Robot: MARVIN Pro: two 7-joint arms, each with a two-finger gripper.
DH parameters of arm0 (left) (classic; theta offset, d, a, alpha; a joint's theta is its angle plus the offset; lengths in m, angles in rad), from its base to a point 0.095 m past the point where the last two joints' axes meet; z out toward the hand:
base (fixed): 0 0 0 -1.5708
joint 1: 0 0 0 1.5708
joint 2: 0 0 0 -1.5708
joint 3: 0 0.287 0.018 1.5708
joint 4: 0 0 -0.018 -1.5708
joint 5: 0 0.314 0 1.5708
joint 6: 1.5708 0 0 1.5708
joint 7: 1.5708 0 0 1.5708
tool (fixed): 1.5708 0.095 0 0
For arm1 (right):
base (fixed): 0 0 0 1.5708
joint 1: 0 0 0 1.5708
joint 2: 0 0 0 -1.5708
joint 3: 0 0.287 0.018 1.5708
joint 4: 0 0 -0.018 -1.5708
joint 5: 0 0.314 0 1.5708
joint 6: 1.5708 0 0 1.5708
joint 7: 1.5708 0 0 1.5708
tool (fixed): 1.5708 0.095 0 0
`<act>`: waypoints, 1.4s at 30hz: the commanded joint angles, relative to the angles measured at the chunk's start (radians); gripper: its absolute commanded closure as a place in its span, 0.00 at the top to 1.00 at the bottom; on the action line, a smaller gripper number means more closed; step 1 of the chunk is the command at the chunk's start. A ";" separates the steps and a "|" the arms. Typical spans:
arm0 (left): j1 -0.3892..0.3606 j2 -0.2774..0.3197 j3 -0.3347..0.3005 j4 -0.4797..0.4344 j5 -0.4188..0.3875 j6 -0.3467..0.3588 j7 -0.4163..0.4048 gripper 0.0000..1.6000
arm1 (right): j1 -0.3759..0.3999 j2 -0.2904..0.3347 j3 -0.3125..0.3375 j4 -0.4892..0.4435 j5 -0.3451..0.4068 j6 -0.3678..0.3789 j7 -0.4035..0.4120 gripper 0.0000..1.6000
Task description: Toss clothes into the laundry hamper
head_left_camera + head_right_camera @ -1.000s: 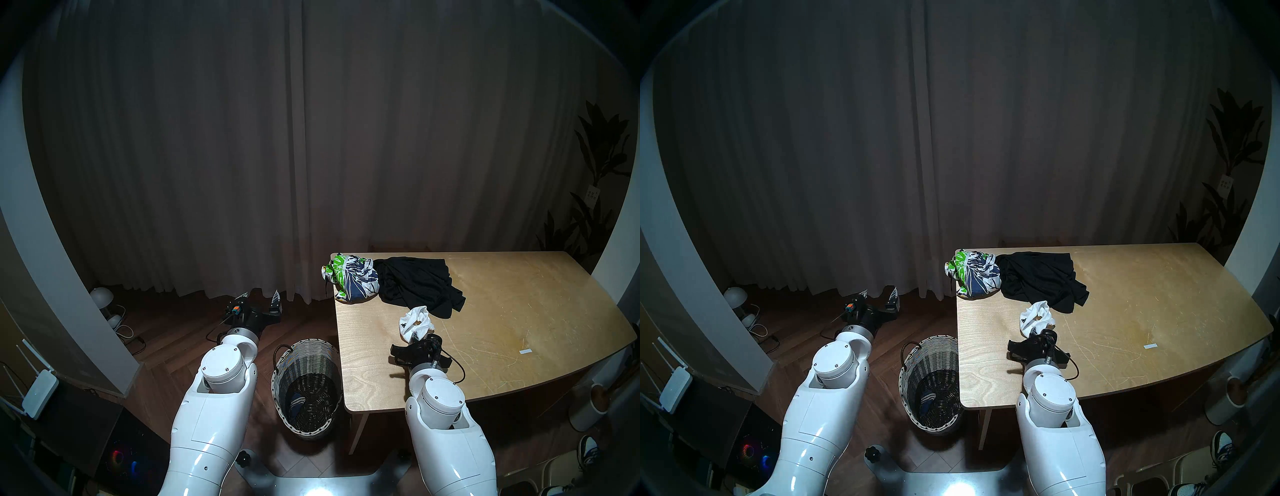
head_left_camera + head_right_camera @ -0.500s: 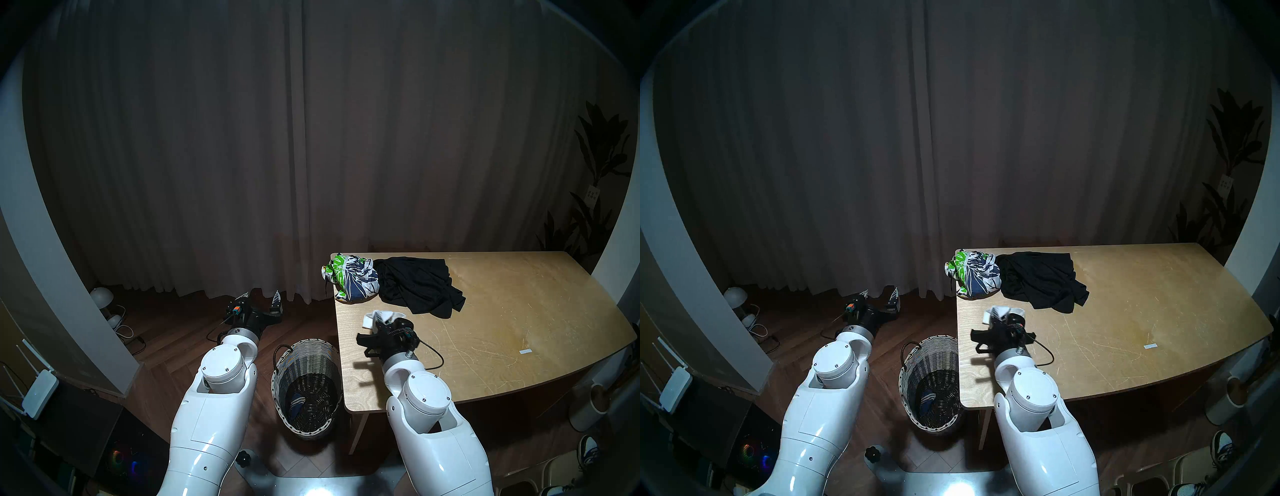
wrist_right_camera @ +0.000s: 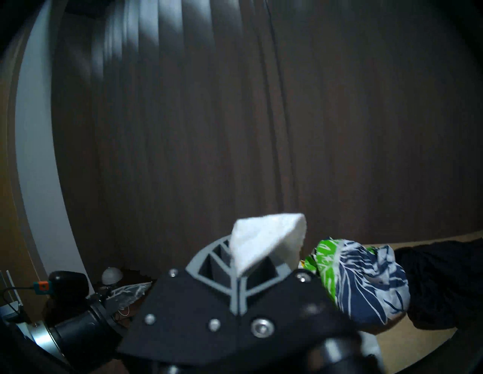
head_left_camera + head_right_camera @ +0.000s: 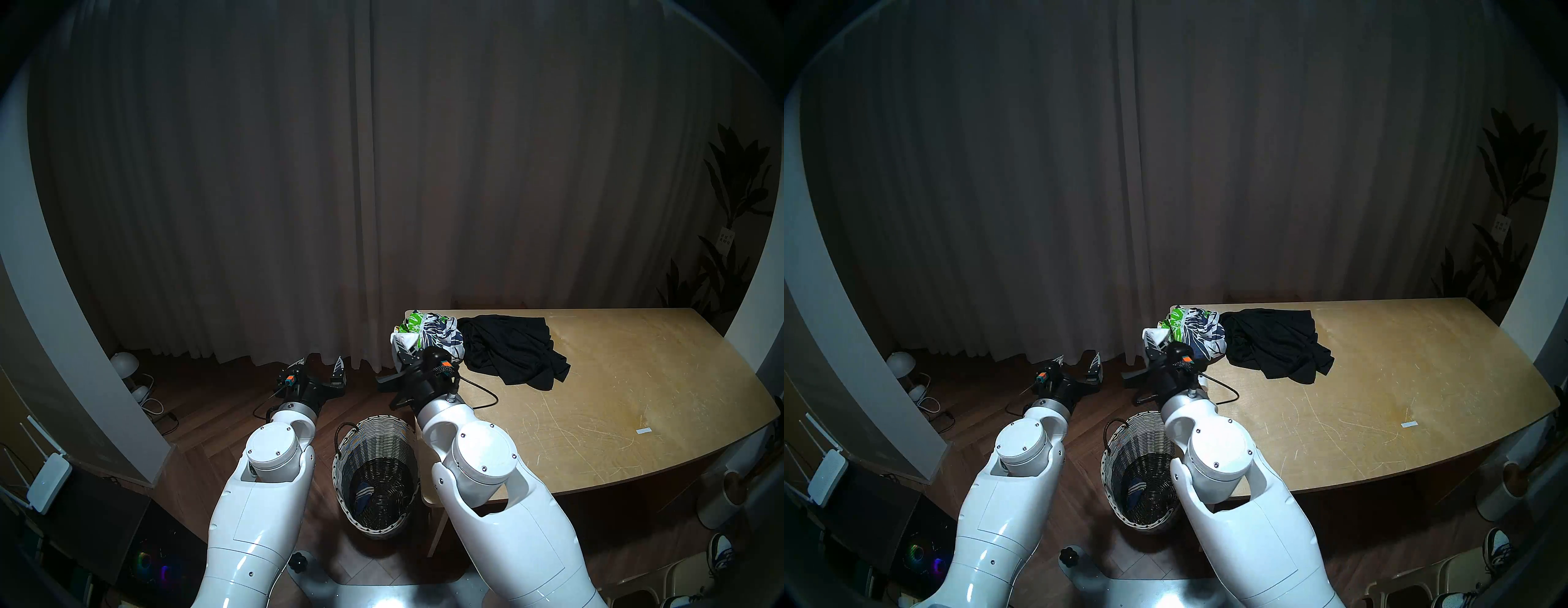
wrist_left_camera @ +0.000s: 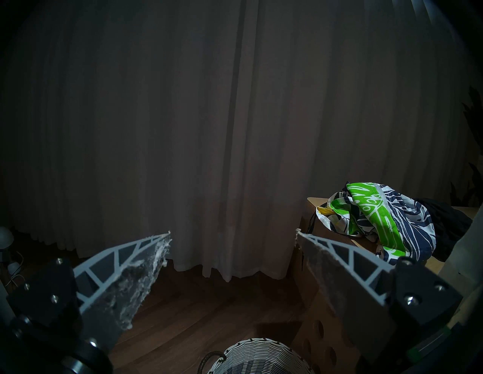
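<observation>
- Nearest to us is the hamper [image 4: 375, 475], standing on the floor right against the near left corner of the surface [image 4: 615, 407]. A navy sock with white stripes [image 4: 364, 496] already lies at the bottom of it, so one piece looks done.
- Just beyond the hamper's far rim, our right hand [image 3: 238, 274] is clenched on the small white garment [image 3: 264, 239]. The fingers meet on a fold and a white peak sticks up out of them. It hangs above the left edge of the surface, not yet over the hamper's mouth.
- We'd guess this one handles easily: light, soft and limp, no weight to swing. A pinch on a bunched fold seems enough, though thin fabric might cling to the pads on letting go.
- Left of the hamper and a bit farther off, our left hand [image 5: 232, 236] is released, fingers spread wide over the floor, holding nothing.
- Farther back from the hamper, at the far left corner of the surface, sits the leaf-print garment [image 4: 437, 335], crumpled in a mound. It looks thin and slippery, so we'd grab a raised ridge.
- Touching it on the right is the large black garment [image 4: 513, 352], the bulkiest one. It'll drape and trail, so we'd take hold near the middle of the heap.
</observation>
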 commanded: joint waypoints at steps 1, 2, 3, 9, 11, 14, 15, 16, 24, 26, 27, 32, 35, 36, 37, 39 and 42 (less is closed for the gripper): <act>-0.015 0.000 -0.003 -0.021 -0.001 -0.005 0.000 1.00 | 0.114 -0.029 -0.055 0.044 -0.033 0.009 -0.023 0.00; -0.015 0.000 -0.002 -0.021 -0.001 -0.005 0.000 1.00 | 0.133 -0.035 -0.067 0.073 -0.042 0.011 -0.029 0.00; -0.015 0.000 -0.002 -0.021 -0.001 -0.005 0.000 1.00 | 0.148 -0.041 -0.075 0.093 -0.046 0.013 -0.033 0.00; -0.015 0.001 -0.002 -0.020 -0.002 -0.005 0.000 1.00 | 0.195 -0.063 -0.096 0.138 -0.058 0.017 -0.048 0.00; -0.016 0.001 -0.002 -0.019 -0.002 -0.005 0.000 1.00 | 0.218 -0.075 -0.101 0.153 -0.062 0.023 -0.055 0.00; -0.016 0.002 -0.001 -0.019 -0.002 -0.005 0.000 1.00 | 0.243 -0.089 -0.107 0.172 -0.070 0.027 -0.062 0.00; -0.016 0.002 -0.001 -0.019 -0.002 -0.005 0.000 1.00 | 0.259 -0.096 -0.112 0.186 -0.074 0.028 -0.066 0.00; -0.016 0.002 -0.001 -0.019 -0.002 -0.005 0.000 1.00 | 0.255 -0.094 -0.111 0.183 -0.075 0.028 -0.065 0.00; -0.016 0.002 -0.001 -0.019 -0.003 -0.006 0.001 1.00 | 0.350 -0.149 -0.131 0.293 -0.092 0.036 -0.107 0.00; -0.015 0.002 -0.001 -0.021 -0.003 -0.006 0.001 1.00 | 0.365 -0.159 -0.129 0.324 -0.093 0.030 -0.126 0.00; -0.015 0.002 -0.001 -0.021 -0.003 -0.006 0.001 1.00 | 0.371 -0.162 -0.129 0.341 -0.097 0.027 -0.135 0.00; -0.015 0.002 -0.001 -0.023 -0.004 -0.005 0.002 1.00 | 0.418 -0.189 -0.136 0.450 -0.119 0.001 -0.188 0.00; -0.014 0.003 -0.001 -0.024 -0.004 -0.005 0.002 1.00 | 0.441 -0.201 -0.144 0.516 -0.124 -0.009 -0.212 0.00; -0.014 0.003 -0.001 -0.025 -0.004 -0.005 0.002 1.00 | 0.471 -0.219 -0.156 0.581 -0.127 -0.013 -0.230 0.00; -0.014 0.003 -0.001 -0.025 -0.004 -0.005 0.002 1.00 | 0.471 -0.219 -0.156 0.581 -0.127 -0.013 -0.230 0.00; -0.014 0.003 -0.001 -0.025 -0.005 -0.004 0.002 1.00 | 0.478 -0.222 -0.166 0.623 -0.134 -0.028 -0.242 0.00; -0.012 0.004 -0.002 -0.026 -0.005 -0.004 0.003 1.00 | 0.483 -0.226 -0.175 0.680 -0.141 -0.063 -0.259 0.00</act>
